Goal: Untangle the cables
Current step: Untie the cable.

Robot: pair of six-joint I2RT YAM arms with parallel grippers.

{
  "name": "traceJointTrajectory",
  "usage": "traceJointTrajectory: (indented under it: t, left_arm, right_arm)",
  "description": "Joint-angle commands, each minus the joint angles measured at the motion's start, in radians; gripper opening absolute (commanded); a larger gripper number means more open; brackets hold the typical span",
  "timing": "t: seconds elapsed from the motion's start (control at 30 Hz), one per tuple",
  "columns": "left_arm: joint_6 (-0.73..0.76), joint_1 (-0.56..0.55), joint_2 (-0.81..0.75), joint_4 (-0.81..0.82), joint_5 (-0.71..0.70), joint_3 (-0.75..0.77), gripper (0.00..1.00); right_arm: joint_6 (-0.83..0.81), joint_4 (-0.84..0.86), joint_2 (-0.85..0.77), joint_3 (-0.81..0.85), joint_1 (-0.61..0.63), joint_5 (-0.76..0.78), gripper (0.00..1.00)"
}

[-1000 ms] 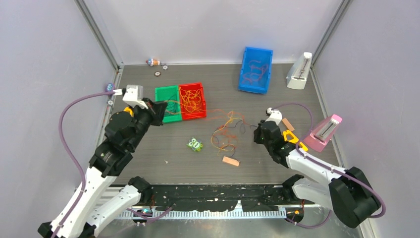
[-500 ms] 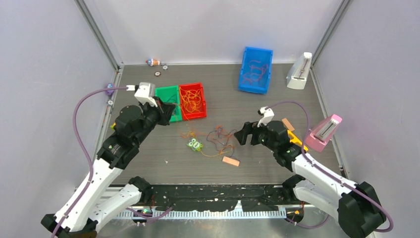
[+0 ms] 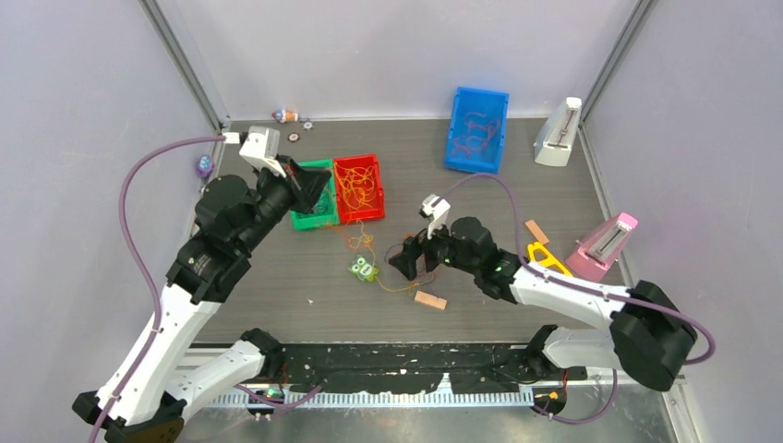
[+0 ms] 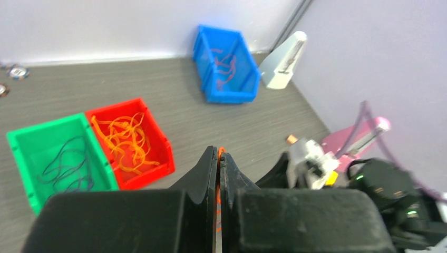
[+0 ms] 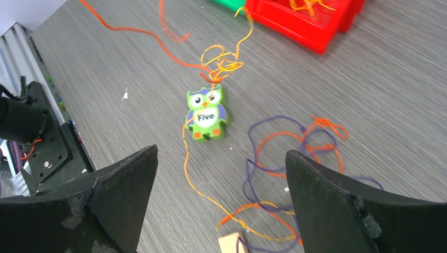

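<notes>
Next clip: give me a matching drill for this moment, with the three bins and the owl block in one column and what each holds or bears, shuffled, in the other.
Column one:
1. green bin
2. red bin
3. blue bin
4. owl block

Column two:
a. red cables
b. the word "Five"
c. dark cables
d. orange cables

Pairs: 1-c, 2-d, 3-a, 4-b
</notes>
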Motion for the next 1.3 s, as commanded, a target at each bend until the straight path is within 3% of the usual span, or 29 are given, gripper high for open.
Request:
traceJointTrajectory:
  t: [0.0,0.27,0.33,0.37,0.4,0.43,0.5,0.57,0.77,0.9,1.03,1.27]
  left_arm:
    - [-0.044,0.005,0.053,-0.003,0.117,0.136,0.00]
    - [-0.099,0.005,0.120,-0.013,0.215,0.277,0.00]
    - [-0.088,0.005,0.126,-0.020,0.194,0.293,0.00]
    - [-0.075,0.005,0.126,-0.038,0.168,0.307,0.00]
    - [-0.058,0.005,0.124,-0.056,0.138,0.321,0.00]
    - [-0.032,0.005,0.117,-0.073,0.103,0.336,0.00]
    - [0.025,0.005,0.095,-0.099,0.014,0.349,0.00]
    - [0.084,0.006,0.063,-0.126,-0.108,0.354,0.00]
    - [0.189,0.027,0.017,-0.202,-0.331,0.349,0.00]
    - [0.191,0.037,0.000,-0.212,-0.403,0.314,0.00]
    - [0.180,0.038,-0.011,-0.199,-0.426,0.266,0.00]
    - [0.159,0.038,-0.008,-0.121,-0.322,0.181,0.00]
  right_arm:
    - [-0.039,0.189,0.083,0.043,0.047,0.001,0.95]
    - [-0.031,0.243,0.257,0.164,0.071,-0.023,0.99]
    - [-0.011,0.215,0.317,0.197,0.078,0.007,0.79]
    - [0.003,0.195,0.349,0.200,0.079,0.024,0.55]
    - [0.034,0.192,0.359,0.187,0.079,0.059,0.44]
    - [0.067,0.206,0.363,0.169,0.078,0.074,0.26]
    - [0.121,0.260,0.328,0.087,0.071,0.120,0.13]
    - [0.177,0.272,0.272,-0.003,0.058,0.195,0.08]
    - [0.265,0.151,0.053,-0.217,-0.087,0.297,0.05]
    - [0.266,-0.037,-0.148,-0.269,-0.188,0.405,0.06]
    - [0.248,-0.109,-0.333,-0.290,-0.221,0.468,0.09]
    - [0.204,-0.128,-0.366,-0.268,-0.226,0.505,0.11]
